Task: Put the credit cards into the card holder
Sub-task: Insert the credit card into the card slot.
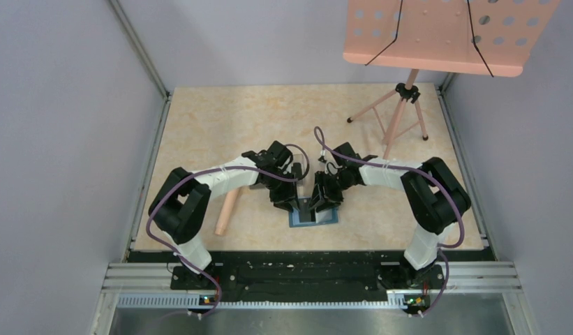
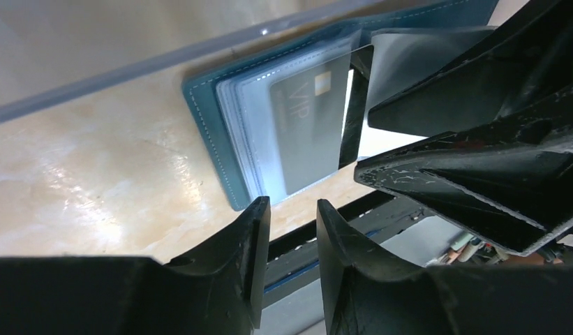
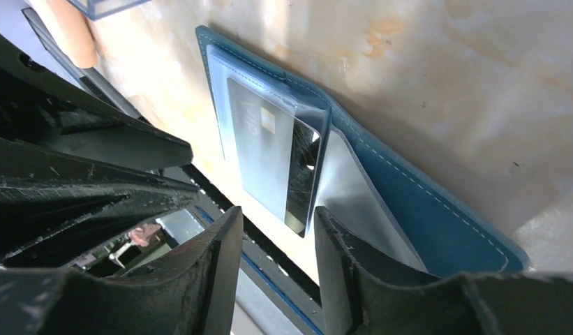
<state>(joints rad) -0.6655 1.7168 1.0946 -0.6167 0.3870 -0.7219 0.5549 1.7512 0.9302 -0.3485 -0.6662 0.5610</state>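
The card holder (image 1: 331, 218) lies open on the table near its front edge, teal-blue (image 2: 206, 132) with clear inner sleeves. One black credit card (image 2: 308, 132) marked VIP sits inside a sleeve, and its far end (image 3: 302, 174) sticks out of that sleeve. My left gripper (image 2: 294, 216) hovers at the holder's left side (image 1: 292, 204), open with nothing between its fingers. At the holder's right side (image 1: 321, 204) my right gripper (image 3: 276, 223) is open too, its right finger (image 3: 339, 251) close by the card's end and a loose sleeve. No other card shows.
A peach-coloured cylinder (image 1: 227, 211) lies left of the holder. A clear plastic box edge (image 2: 130, 70) runs behind the holder. A pink music stand (image 1: 437, 35) on a tripod (image 1: 398, 115) stands at the back right. The black front rail (image 1: 311, 269) is just below the holder.
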